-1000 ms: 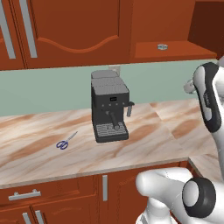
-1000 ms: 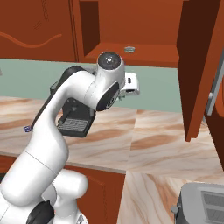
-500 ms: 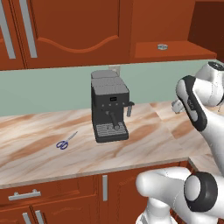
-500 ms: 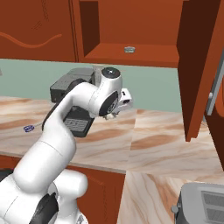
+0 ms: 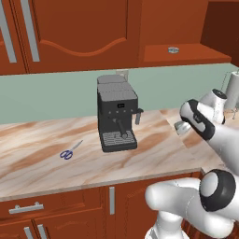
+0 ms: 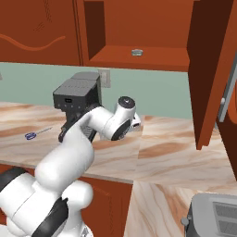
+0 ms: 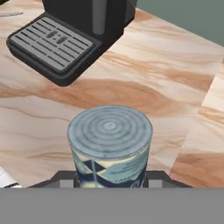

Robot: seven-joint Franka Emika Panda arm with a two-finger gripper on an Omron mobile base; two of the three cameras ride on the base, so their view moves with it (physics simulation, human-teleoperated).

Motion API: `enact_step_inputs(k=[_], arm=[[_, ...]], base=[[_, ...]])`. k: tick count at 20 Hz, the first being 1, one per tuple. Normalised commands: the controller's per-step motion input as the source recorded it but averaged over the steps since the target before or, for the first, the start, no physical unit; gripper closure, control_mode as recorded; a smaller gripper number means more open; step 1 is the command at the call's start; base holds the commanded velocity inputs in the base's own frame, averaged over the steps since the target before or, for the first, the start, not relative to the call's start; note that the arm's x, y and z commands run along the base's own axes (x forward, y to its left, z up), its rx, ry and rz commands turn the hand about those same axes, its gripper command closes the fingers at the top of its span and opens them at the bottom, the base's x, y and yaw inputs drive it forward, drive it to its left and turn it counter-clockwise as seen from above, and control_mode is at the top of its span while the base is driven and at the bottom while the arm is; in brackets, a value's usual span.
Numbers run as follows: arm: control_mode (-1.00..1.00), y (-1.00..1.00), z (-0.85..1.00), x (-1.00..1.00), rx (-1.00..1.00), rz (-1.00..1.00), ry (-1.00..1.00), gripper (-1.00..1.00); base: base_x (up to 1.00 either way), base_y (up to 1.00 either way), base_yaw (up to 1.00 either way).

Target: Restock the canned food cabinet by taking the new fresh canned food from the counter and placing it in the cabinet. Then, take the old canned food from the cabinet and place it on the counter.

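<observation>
1. Old canned food [image 7: 109, 146]: the bluish can sits upright in the hand view, right up against the gripper [image 7: 109, 180], over the marbled surface [image 7: 175, 65]. The gripper's fingertips show on either side of it, and it's clamped on the can.
2. New fresh canned food [image 5: 173, 50]: the flat silver tin is up on the shelf of the open cabinet [image 5: 186, 55], alone there.
3. The coffee machine [image 5: 117, 119] stands on the surface, with its drip tray [image 7: 50, 41] close to the can.
4. The left base view also catches blue scissors [image 5: 69, 151] left of the machine; the right base view gets a toaster [image 6: 214, 217] at the bottom corner.
</observation>
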Motion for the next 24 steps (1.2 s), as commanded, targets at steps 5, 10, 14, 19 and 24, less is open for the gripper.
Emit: enact_step_inputs(k=[5,10,14,19,24], arm=[[-1.00,0.08,-0.50,0.23,0.06,0.08,0.04,1.00],[-1.00,0.01,-0.54,0.15,0.08,0.00,0.13,1.00],[-1.00,0.10,-0.57,0.12,0.09,0.01,0.01,1.00],[-1.00,0.09,-0.44,0.06,0.14,0.00,-0.07,1.00],[-1.00,0.28,-0.24,0.19,0.03,0.00,-0.17,1.00]], base=[[0.00,0.00,0.00],[0.00,0.00,0.00],[0.00,0.00,0.00],[0.00,0.00,0.00],[0.00,0.00,0.00]])
